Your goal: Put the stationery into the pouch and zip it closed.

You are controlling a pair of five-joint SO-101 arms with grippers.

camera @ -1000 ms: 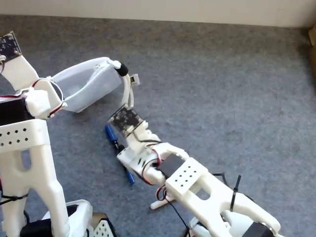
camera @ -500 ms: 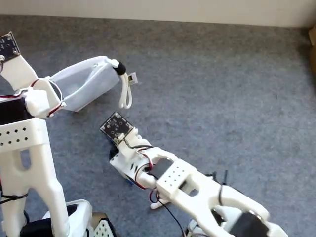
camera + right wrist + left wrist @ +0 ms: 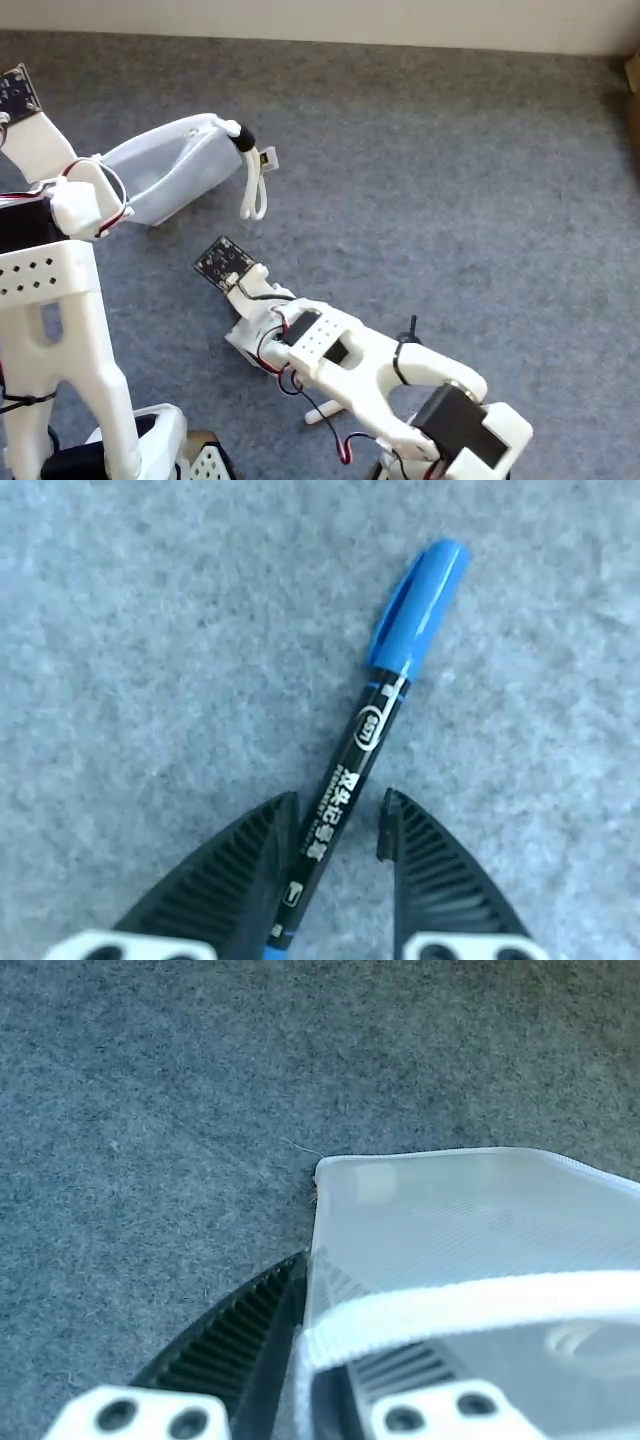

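Grey carpeted surface, left jaws pinching the pouch (image 3: 170, 175) near its left edge, right jaws spread astride the unpacked pen (image 3: 375, 720); packing and zipping remain.

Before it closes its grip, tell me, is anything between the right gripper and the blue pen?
Nothing visible. The right gripper straddles the pen on the carpet, a finger on either side of its barrel.

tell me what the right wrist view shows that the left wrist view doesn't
Right wrist view: a blue-capped pen lying on the floor between the jaws of the open right gripper. Left wrist view: the translucent pouch, its edge clamped in the left gripper. Both: the same grey carpet underneath.
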